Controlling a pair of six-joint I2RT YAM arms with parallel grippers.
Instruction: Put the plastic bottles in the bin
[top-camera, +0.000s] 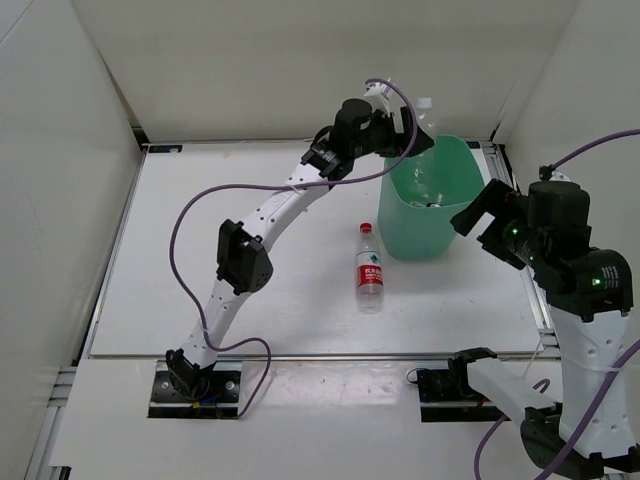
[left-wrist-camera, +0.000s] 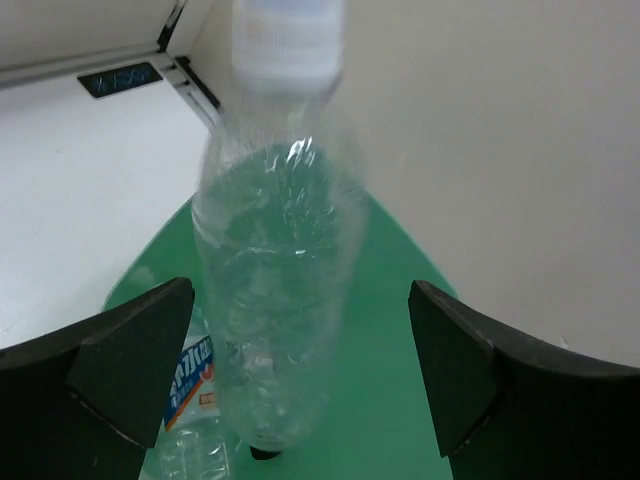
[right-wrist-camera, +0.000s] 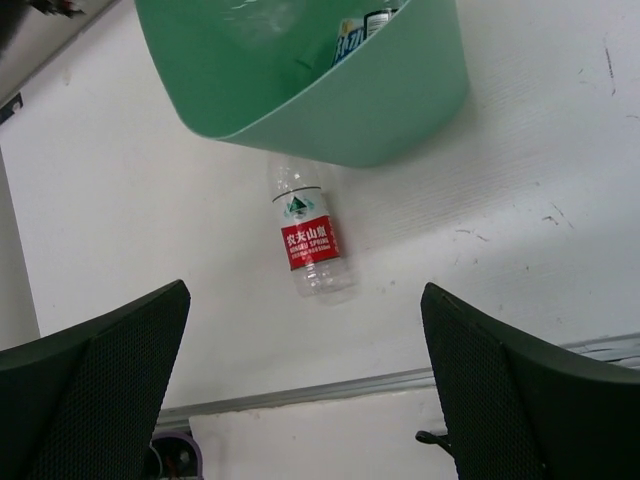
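The mint-green bin (top-camera: 402, 218) stands at the back right of the table. My left gripper (top-camera: 414, 140) hangs over its rim, open. A plain clear bottle (left-wrist-camera: 275, 280) with a pale cap is upright and blurred between the wide-apart fingers (left-wrist-camera: 130, 365), touching neither, with the bin (left-wrist-camera: 395, 400) below it. A short blue-labelled bottle (left-wrist-camera: 190, 385) lies inside the bin. A red-labelled bottle (top-camera: 369, 270) lies on the table in front of the bin's left corner. My right gripper (top-camera: 480, 215) is open and empty, to the right of the bin; its wrist view shows the red-labelled bottle (right-wrist-camera: 310, 245) and the bin (right-wrist-camera: 330, 110).
White walls close in the table at the back and on both sides. A metal rail (top-camera: 300, 357) runs along the near edge, behind the arm bases. A purple cable (top-camera: 185, 225) loops off the left arm.
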